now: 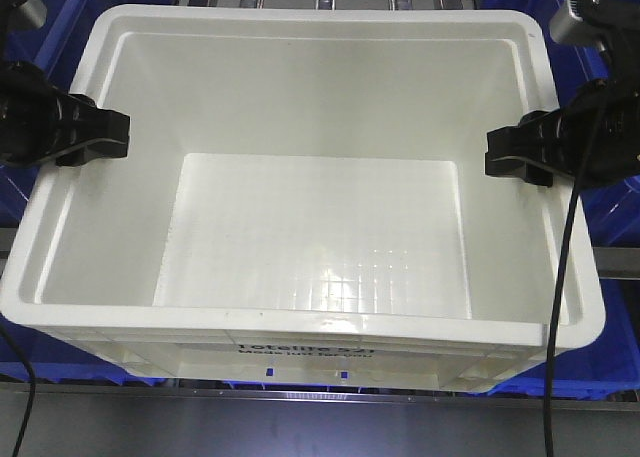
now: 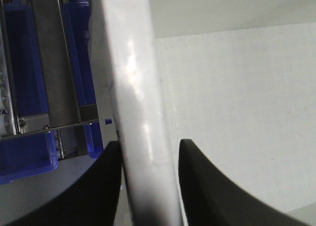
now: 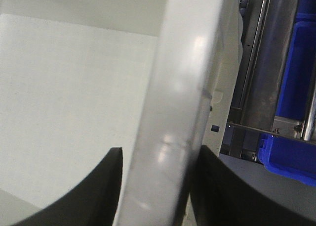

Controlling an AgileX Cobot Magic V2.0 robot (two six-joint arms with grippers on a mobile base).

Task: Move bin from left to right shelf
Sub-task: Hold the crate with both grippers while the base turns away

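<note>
The bin (image 1: 300, 322), a large white tote with a thick rolled rim and black print on its front wall, fills the front view and is empty inside. My left gripper (image 1: 115, 135) clamps the middle of its left rim, one finger outside the wall and one inside. My right gripper (image 1: 500, 162) clamps the right rim the same way. In the left wrist view the rim (image 2: 133, 87) runs up between the black fingers of the left gripper (image 2: 149, 144). In the right wrist view the rim (image 3: 182, 77) sits between the fingers of the right gripper (image 3: 160, 149).
Blue plastic bins stand on both sides, at the right (image 1: 610, 212) and at the upper left (image 1: 60, 7). Metal shelf uprights and rails (image 2: 54, 63) (image 3: 261, 77) run close beside the tote. A grey shelf rail (image 1: 300, 392) crosses below its front wall.
</note>
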